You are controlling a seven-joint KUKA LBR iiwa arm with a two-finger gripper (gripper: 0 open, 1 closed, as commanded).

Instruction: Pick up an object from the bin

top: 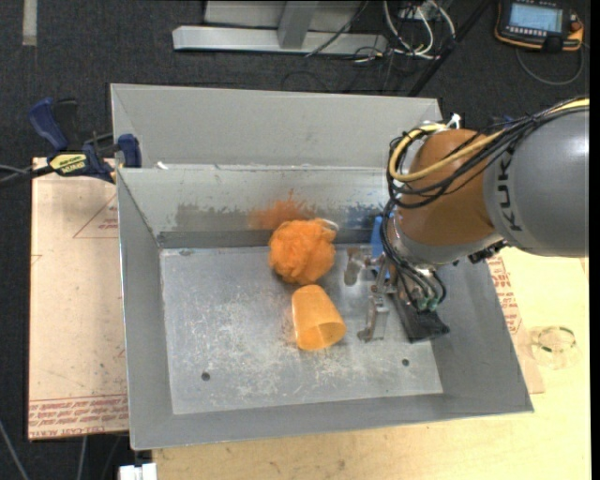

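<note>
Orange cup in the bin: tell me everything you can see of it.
The orange cup looks like thin, slightly see-through plastic, tapered. It lies on its side on the bin floor near the middle, wide mouth toward the front, narrow base close to a fluffy orange ball. The hand hangs just right of it, apart.

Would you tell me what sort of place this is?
Probably a robotics lab: a grey KUKA robot arm hangs over a grey metal bin, and an orange-and-black handheld control pendant lies beyond it.
</note>
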